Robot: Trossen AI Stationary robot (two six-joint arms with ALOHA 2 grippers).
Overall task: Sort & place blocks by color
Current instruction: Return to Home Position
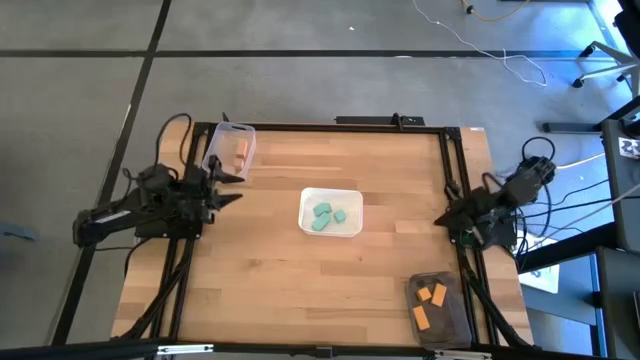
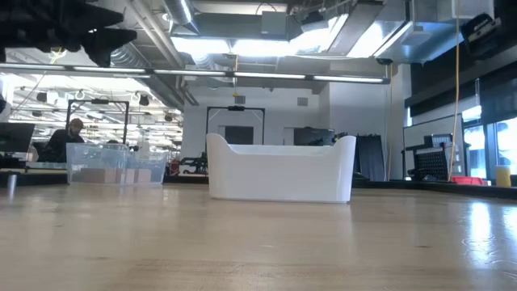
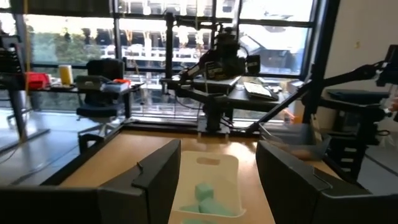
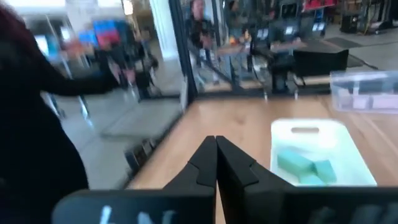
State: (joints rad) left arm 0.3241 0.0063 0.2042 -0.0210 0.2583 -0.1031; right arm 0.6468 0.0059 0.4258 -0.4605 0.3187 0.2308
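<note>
Three teal blocks (image 1: 329, 215) lie in the white tray (image 1: 352, 197) at mid-table; they also show in the left wrist view (image 3: 204, 196) and the right wrist view (image 4: 303, 166). Pale wood blocks (image 1: 241, 152) sit in the clear tub (image 1: 222, 136) at the far left. Orange blocks (image 1: 430, 304) lie in a darker tub (image 1: 455, 318) at the near right. My left gripper (image 1: 237, 185) (image 3: 217, 155) hovers open, left of the tray and beside the clear tub. My right gripper (image 1: 438, 219) (image 4: 216, 155) is shut at the table's right edge, holding nothing.
A black frame (image 1: 330, 126) runs along the table's edges. Bare wood lies between the tray and each arm and along the near side. In the low view the white tray (image 2: 280, 168) and clear tub (image 2: 117, 164) stand on the table; a person (image 2: 69, 137) sits far behind.
</note>
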